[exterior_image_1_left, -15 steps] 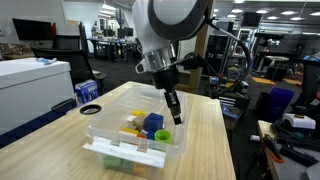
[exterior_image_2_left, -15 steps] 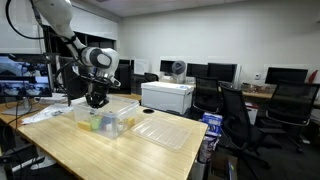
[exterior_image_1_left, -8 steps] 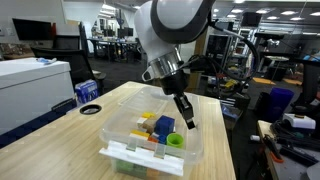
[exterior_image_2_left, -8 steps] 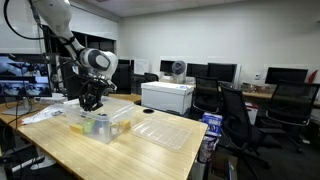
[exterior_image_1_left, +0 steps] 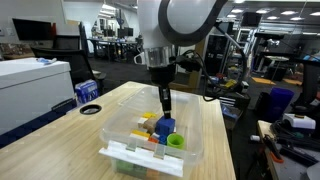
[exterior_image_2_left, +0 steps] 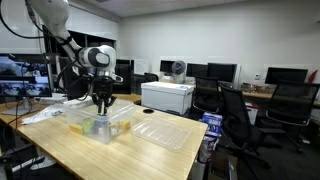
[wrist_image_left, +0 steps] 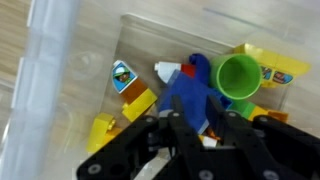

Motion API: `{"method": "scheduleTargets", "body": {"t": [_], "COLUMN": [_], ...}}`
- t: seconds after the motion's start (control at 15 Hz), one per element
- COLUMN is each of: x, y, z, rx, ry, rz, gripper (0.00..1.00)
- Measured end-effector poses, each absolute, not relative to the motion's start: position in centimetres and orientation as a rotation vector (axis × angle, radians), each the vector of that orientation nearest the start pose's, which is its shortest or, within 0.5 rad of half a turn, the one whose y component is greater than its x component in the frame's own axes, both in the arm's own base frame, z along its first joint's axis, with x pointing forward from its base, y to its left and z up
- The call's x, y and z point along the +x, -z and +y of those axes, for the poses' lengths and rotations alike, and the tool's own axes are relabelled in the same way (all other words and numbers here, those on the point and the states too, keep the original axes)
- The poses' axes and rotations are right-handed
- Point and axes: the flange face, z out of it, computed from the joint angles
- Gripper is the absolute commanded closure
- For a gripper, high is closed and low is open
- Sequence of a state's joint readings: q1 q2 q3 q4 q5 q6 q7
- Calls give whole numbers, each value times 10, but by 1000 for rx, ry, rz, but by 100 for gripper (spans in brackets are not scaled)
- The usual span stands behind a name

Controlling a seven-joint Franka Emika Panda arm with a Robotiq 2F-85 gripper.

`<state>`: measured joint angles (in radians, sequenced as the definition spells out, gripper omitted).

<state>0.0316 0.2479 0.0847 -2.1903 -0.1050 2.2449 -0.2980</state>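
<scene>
Overhead, in an exterior view, the claw [exterior_image_1_left: 165, 104] points straight down into a clear plastic bin [exterior_image_1_left: 120, 128] that stands on the wooden surface [exterior_image_1_left: 60, 140]. Its tips hang just above a blue block [exterior_image_1_left: 165, 126], with a green cup [exterior_image_1_left: 175, 141] beside that block and yellow blocks [exterior_image_1_left: 147, 121] behind it.

From across the room, in an exterior view, the claw [exterior_image_2_left: 102, 104] stands over the same bin [exterior_image_2_left: 100, 127]. A clear lid [exterior_image_2_left: 165, 132] lies flat on the surface right beside it.

At the wrist, the blue block [wrist_image_left: 190, 90] lies right in front of the claw [wrist_image_left: 203, 128], running in between its dark fingers [wrist_image_left: 180, 135]. The green cup [wrist_image_left: 238, 75] touches the block's side. A yellow block [wrist_image_left: 137, 104] lies near it. The jaws look partly parted, but I cannot tell whether they grip the block or stand free of it.
</scene>
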Motion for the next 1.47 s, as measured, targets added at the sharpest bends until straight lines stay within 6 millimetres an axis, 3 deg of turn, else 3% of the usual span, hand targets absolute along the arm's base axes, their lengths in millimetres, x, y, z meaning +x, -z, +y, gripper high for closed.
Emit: {"method": "scheduleTargets", "body": {"t": [0.33,0.8,1.07,1.27,1.4,1.47], "x": [540,533,525,522,521,520], "y": [-254,-232,-219,-212,-208,-206], "z": [51,76,89,84,75,67], "rx": [-3270,-3395,-3346,-3328,-3328,-3328], "ry": [-65,7,-105,-162,-179,-191], "rz": [-439,125,247,305,334,356], "gripper": [0,0,0,0,30,36]}}
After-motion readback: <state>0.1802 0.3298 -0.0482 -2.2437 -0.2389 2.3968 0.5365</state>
